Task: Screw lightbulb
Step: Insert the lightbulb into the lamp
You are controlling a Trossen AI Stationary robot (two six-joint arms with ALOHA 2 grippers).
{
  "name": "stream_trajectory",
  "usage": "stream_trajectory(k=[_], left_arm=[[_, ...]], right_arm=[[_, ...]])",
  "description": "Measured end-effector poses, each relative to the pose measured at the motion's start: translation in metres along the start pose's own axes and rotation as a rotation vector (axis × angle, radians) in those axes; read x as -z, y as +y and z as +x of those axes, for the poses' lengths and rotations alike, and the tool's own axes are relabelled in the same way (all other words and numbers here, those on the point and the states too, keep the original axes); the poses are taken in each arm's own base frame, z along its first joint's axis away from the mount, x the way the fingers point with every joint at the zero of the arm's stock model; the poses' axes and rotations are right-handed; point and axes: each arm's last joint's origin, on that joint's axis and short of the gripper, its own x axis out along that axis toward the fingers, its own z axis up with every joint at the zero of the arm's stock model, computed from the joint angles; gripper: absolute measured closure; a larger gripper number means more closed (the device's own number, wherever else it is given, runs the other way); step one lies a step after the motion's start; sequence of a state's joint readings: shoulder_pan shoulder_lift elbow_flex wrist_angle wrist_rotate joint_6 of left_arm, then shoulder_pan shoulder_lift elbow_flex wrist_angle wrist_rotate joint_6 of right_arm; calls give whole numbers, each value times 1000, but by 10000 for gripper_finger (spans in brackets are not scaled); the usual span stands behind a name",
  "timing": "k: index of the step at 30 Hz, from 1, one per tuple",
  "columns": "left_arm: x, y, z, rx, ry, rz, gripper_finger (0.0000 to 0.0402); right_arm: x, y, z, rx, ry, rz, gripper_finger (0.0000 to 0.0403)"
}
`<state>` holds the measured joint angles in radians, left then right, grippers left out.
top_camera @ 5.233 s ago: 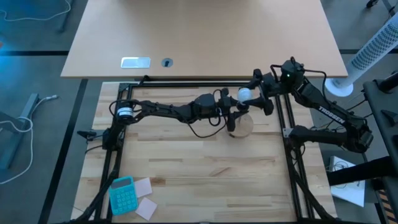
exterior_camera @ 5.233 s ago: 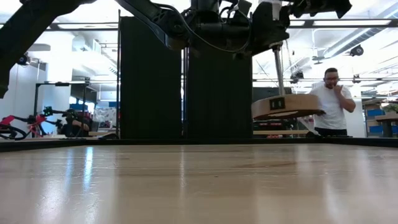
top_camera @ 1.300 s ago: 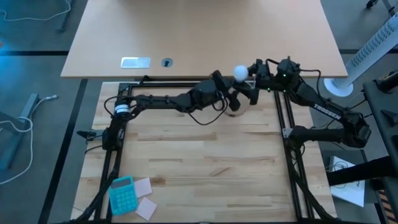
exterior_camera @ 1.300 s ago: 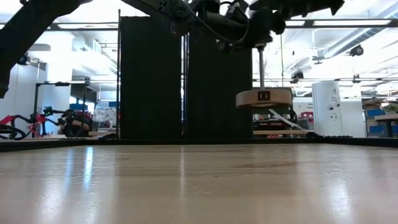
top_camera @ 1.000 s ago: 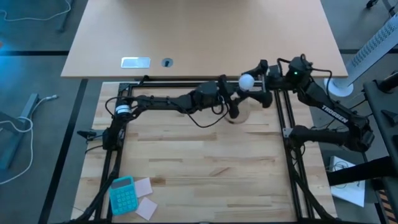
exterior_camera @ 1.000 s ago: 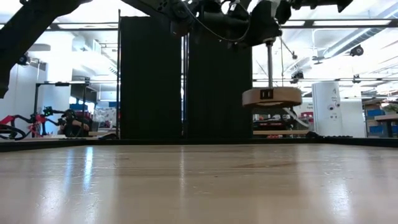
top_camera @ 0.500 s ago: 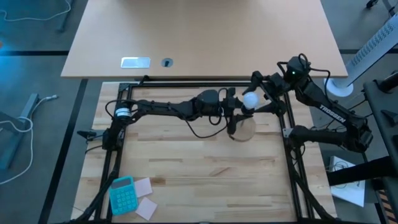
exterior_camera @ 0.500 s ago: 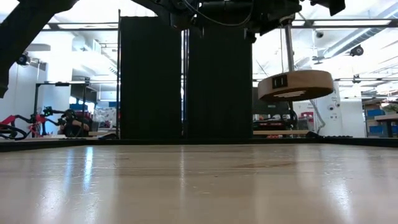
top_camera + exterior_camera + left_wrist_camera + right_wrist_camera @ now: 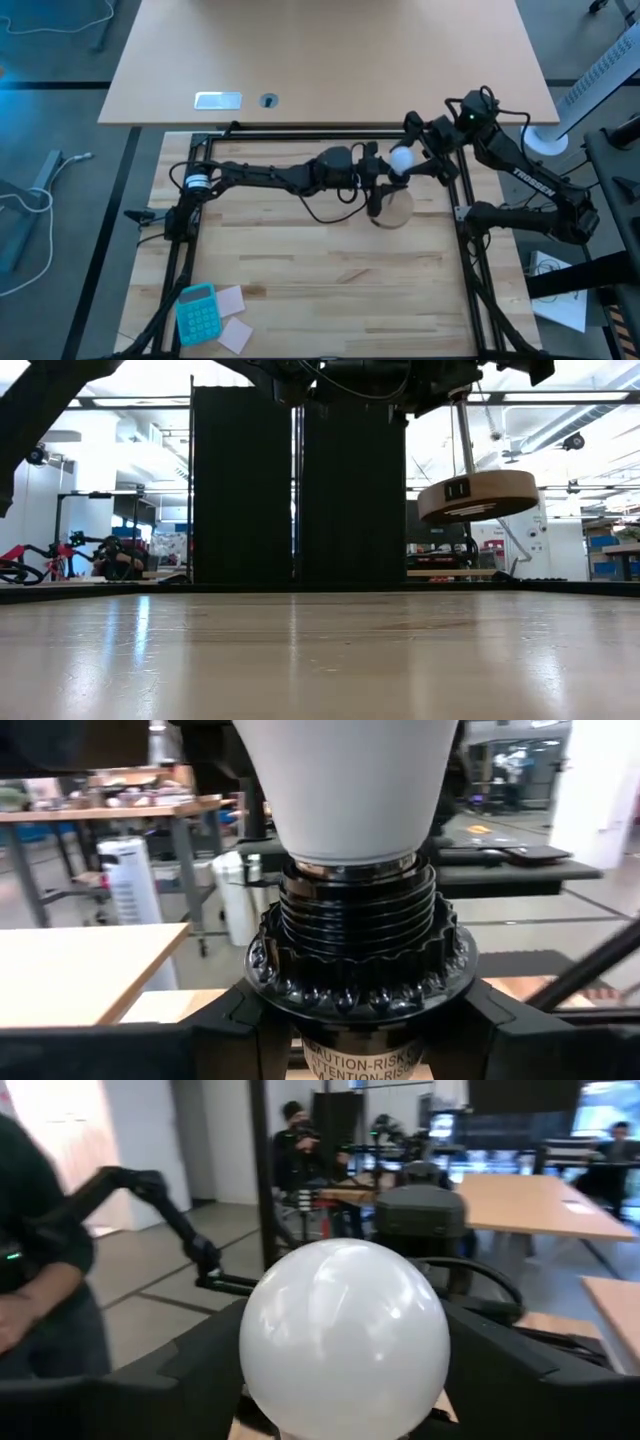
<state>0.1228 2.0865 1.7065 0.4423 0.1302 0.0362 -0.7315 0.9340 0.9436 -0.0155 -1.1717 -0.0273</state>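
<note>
Pretty clearly a robotics lab in a big open office/workshop space: black metal frame (image 9: 462, 232) bolted round a wooden table (image 9: 320, 280), tan desks (image 9: 520, 1202) and a seated person (image 9: 296, 1142) out past the right gripper, bikes (image 9: 25, 565) parked by the wall, exposed ceiling ducts (image 9: 545, 435)

I see a glossy white bulb (image 9: 401, 158) in a ribbed black socket (image 9: 355, 952), and a turquoise calculator (image 9: 196, 311) on pale wood.

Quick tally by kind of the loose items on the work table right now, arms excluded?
Lightbulb: 1
Wooden lamp stand with black socket: 1
Blue calculator: 1
Paper notes: 2
Total: 5
</note>
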Motion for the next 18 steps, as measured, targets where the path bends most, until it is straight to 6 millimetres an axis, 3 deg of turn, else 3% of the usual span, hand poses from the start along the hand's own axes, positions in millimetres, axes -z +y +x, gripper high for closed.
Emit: stream_trajectory(k=[6,18], left_arm=[[2,19,-2,-156,18,-1,243],[-5,57,-11,-473,2,-64,243]], right_arm=[[1,-5,-1,165,13,-11,164],[4,-22,3,681,73,-98,165]])
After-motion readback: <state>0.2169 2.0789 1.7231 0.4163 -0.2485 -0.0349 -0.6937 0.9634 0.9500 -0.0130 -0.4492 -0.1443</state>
